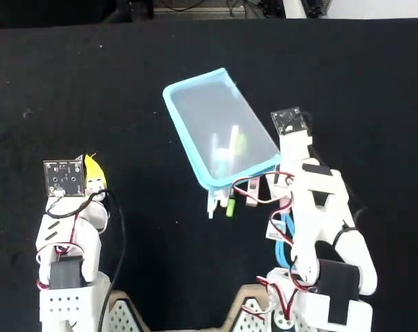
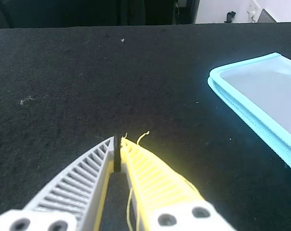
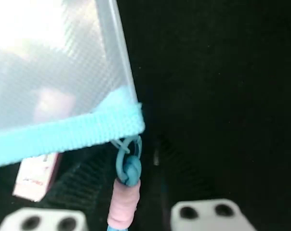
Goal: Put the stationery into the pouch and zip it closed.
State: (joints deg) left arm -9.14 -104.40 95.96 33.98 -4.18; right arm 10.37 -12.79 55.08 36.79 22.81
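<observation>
High view: the pouch (image 1: 219,128) lies on the desk (image 1: 112,83) with stationery (image 1: 221,202) poking from its mouth, so loading looks unfinished; the right gripper (image 1: 263,185) sits by the zip pull (image 3: 127,168), its grasp impossible to tell, the left gripper (image 2: 117,143) is pressed together, and next the stationery likely needs nudging fully inside.

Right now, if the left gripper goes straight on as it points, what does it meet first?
Likely nothing: the left gripper points across bare table toward its far edge. The blue pouch lies off to one side of that line, as far as depth can be judged.
</observation>
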